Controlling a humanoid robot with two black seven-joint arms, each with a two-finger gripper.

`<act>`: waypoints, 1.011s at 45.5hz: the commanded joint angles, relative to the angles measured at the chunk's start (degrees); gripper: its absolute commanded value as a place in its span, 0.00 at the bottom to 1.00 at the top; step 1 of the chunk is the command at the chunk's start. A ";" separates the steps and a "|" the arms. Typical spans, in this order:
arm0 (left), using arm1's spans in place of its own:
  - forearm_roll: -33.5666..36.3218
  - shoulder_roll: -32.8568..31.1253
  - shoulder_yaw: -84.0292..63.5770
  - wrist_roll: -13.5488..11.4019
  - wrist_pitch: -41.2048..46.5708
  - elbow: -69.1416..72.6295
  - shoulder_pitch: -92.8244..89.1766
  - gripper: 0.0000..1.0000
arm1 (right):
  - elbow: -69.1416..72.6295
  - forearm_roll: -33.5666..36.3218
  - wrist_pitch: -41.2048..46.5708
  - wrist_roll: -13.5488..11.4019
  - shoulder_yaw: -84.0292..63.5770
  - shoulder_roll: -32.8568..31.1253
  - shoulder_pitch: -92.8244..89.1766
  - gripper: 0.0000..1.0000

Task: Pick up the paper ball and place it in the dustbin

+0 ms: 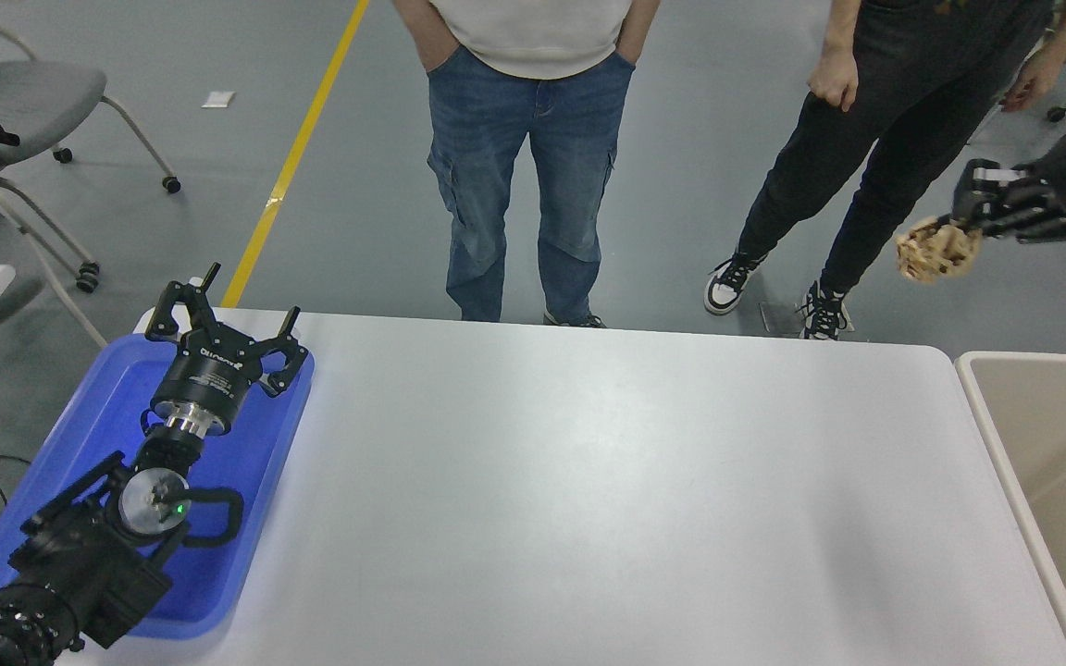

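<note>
My right gripper (957, 233) comes in from the right edge, high above the table's far right corner, and is shut on the tan-brown paper ball (936, 252), which hangs at its tip. The beige dustbin (985, 400) stands at the table's right end, below and to the right of the ball; only its left rim and part of its inner wall show. My left gripper (218, 310) is parked at the lower left over the blue tray, open and empty.
A shallow blue tray (98, 407) lies on the white table (588, 481) at the left under my left arm. Two people (533, 139) stand at the far side, one close behind the held ball. Chairs stand at the upper left.
</note>
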 commanded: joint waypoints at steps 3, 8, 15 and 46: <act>0.01 0.00 0.03 -0.02 0.00 0.01 0.00 1.00 | -15.16 0.65 -2.02 0.01 0.07 0.33 -12.58 0.00; 0.01 0.00 0.03 -0.02 0.00 0.01 0.00 1.00 | -18.94 0.82 -6.15 0.01 0.33 0.33 -17.50 0.00; 0.01 0.00 -0.06 0.07 0.00 0.01 0.00 1.00 | -24.21 3.81 -12.39 -0.61 0.25 0.68 -25.32 0.00; 0.01 0.00 -0.06 0.07 0.00 0.01 0.00 1.00 | -33.09 17.96 -35.33 -4.48 1.13 7.80 -49.93 0.00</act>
